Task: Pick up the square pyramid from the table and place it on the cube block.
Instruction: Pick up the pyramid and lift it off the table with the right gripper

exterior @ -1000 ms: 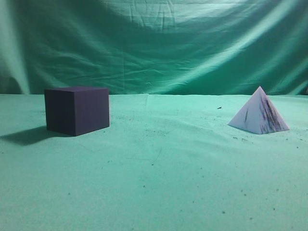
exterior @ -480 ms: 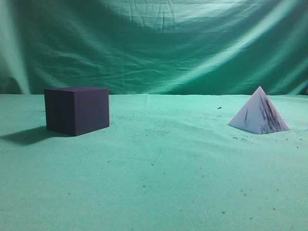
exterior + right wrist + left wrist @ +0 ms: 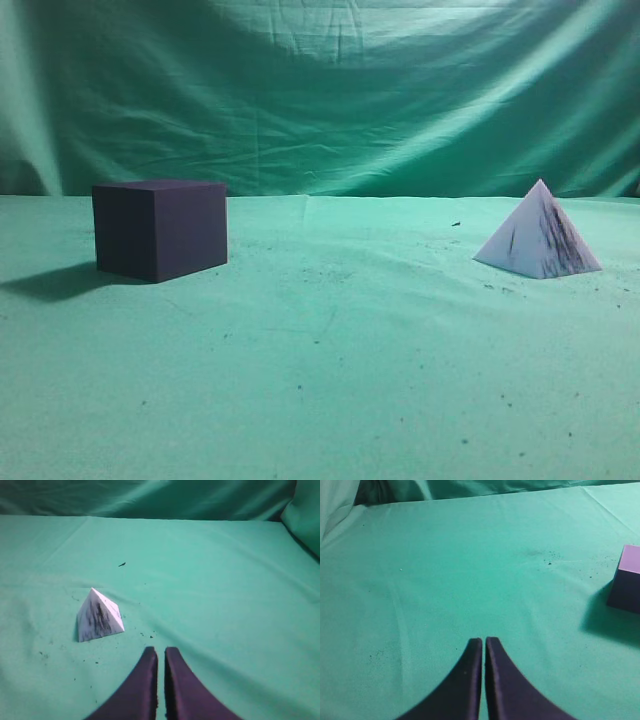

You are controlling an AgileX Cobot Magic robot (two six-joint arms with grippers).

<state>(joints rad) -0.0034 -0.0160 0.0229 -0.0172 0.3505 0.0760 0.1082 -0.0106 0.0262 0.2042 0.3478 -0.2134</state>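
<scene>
Green cloth covers the tabletop (image 3: 330, 380), sprinkled with small dark specks and running back to a wrinkled green curtain (image 3: 320, 100) that closes off the far edge.

The pyramid (image 3: 538, 235) sits flat on its base at the right of the exterior view, close to that picture's right border, white with black streaks down its faces. The cube (image 3: 160, 228) stands on the left, one vertical edge turned toward the camera, its shadow falling to its left. The two are well apart, with a wide bare stretch of cloth between them and more in front of both.

From the left wrist, the left claw (image 3: 483, 641) hangs over bare cloth with its two dark fingers pressed together, only a hairline between the tips, and nothing held. The cube (image 3: 626, 577) shows at the right border of that view, cut off by it, ahead and to the right of the claw, its top face lit pale purple.

From the right wrist, the right claw (image 3: 161, 651) is likewise clenched and empty, fingers nearly touching. The pyramid (image 3: 98, 615) lies ahead and to its left, clear of the fingertips, with loose specks scattered around its base. The curtain rises at the far edge and again at the right corner.

Neither claw appears in the exterior view.
</scene>
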